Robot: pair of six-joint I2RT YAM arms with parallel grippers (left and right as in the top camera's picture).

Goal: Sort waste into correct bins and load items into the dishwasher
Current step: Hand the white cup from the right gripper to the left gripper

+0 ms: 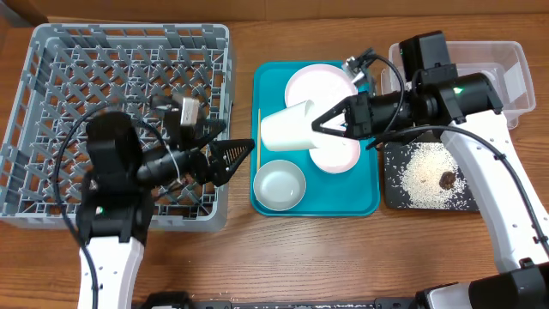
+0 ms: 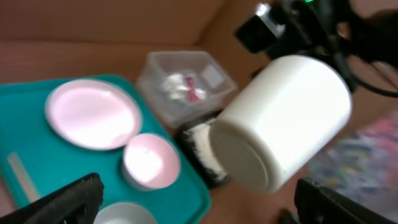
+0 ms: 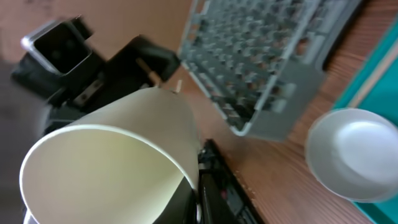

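Cup: small white cup [image 1: 286, 127] held on its side in the air over the teal tray [image 1: 360, 204], base toward 9 o'clock, mouth toward 3 (overhead view).
Right jaws: right gripper [image 1: 316, 125] clamped on the cup at its open end, reaching in from 3 o'clock.
Left jaws: left gripper [image 1: 233, 159] spread wide, holding nothing, over the rack's 3 o'clock edge, pointing toward the cup and apart from it.
Rack: grey dish rack [image 1: 51, 103] at 9 o'clock of the bench [image 1: 343, 257].
Teal tray contents: white plate [image 1: 313, 81] at 12; small white bowl [image 1: 339, 156] at 3, partly under the right gripper; grey bowl [image 1: 280, 184] at 7; wooden stick [image 1: 258, 137] along the 9 o'clock edge.
Black tray: black tray [image 1: 390, 196] at 4 o'clock of the bench, just beside the teal tray, carrying white grains [image 1: 425, 172] and a brown lump [image 1: 448, 179].
Tub: clear tub [image 1: 515, 60] at 2 o'clock; left wrist view shows white tissue [image 2: 171, 84] and a red wrapper [image 2: 193, 94] in it.
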